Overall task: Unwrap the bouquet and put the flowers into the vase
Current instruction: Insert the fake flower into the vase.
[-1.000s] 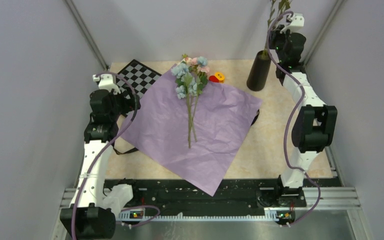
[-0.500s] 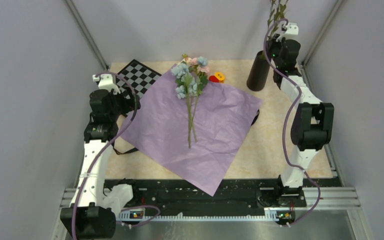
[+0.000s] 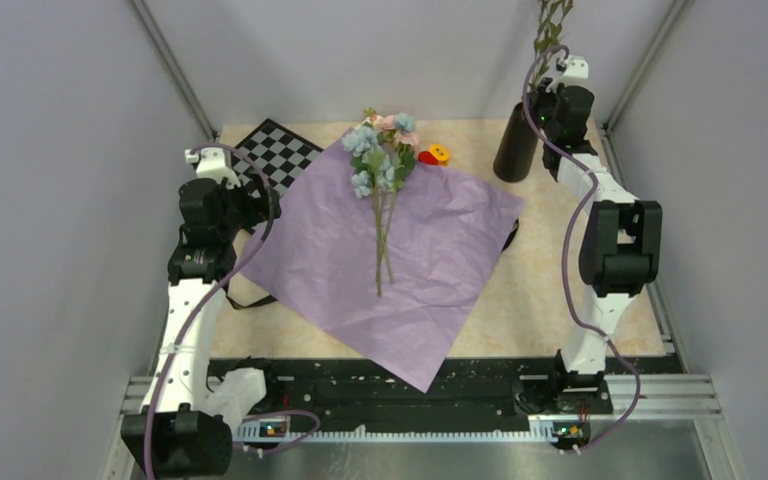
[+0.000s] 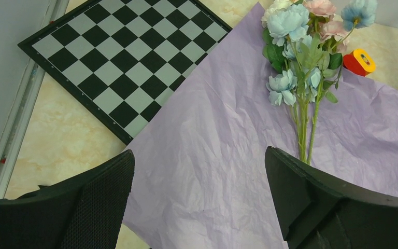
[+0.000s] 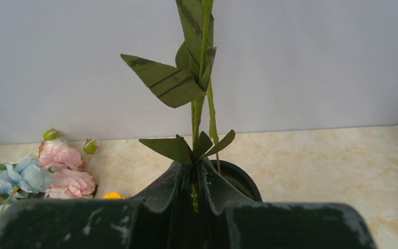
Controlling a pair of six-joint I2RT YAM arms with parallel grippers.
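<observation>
The bouquet is unwrapped. Its lilac paper [image 3: 410, 265] lies flat on the table, and several flowers [image 3: 382, 150] with pink, white and blue heads rest on it, stems towards me. At the back right stands the dark vase [image 3: 516, 145]. Just above it my right gripper [image 3: 542, 92] is shut on a green leafy stem [image 3: 548, 25]. In the right wrist view the stem [image 5: 197, 104] rises upright from between the closed fingers, with the vase's rim [image 5: 244, 179] just behind my gripper [image 5: 193, 174]. My left gripper [image 4: 199, 171] stays open over the paper's left part [image 4: 212, 129], holding nothing.
A black-and-white checkered board [image 3: 278, 152] lies at the back left, partly under the paper. A small red-and-yellow block [image 3: 435, 155] sits beside the flower heads. Black ribbon [image 3: 250, 300] pokes out from under the paper's left edge. Grey walls close in on both sides.
My right gripper has come down and slightly left towards the vase with the leafy stem in it. The left arm, paper and lying flowers have not moved.
</observation>
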